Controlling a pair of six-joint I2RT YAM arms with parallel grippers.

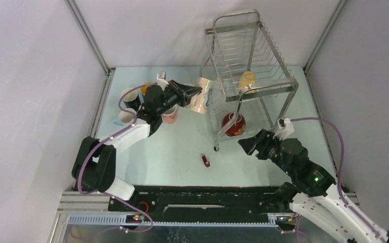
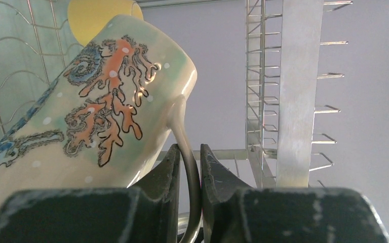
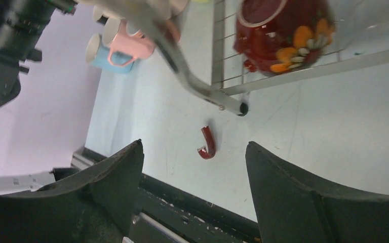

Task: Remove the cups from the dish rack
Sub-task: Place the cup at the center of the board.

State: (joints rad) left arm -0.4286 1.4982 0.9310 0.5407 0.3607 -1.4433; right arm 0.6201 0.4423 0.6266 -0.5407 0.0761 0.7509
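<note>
My left gripper [image 1: 196, 92] is shut on the thin handle [image 2: 188, 152] of a cream cup [image 1: 202, 97] painted with orange coral [image 2: 96, 101]. It holds the cup tilted just left of the chrome dish rack [image 1: 253, 55]. A yellow cup [image 1: 247, 80] lies on the rack's lower tier. A dark red patterned cup [image 1: 233, 123] sits on the lower tier [image 3: 283, 30]. My right gripper [image 1: 245, 144] stands open with nothing in it [image 3: 193, 147], beside the rack's front leg [image 3: 187, 76].
Several cups stand grouped at the far left: black [image 1: 130, 96], cream [image 1: 126, 116], pink [image 1: 170, 115] [image 3: 131, 43] and light blue [image 3: 104, 53]. A small dark red fragment [image 1: 205, 161] [image 3: 207, 144] lies on the table near the front edge.
</note>
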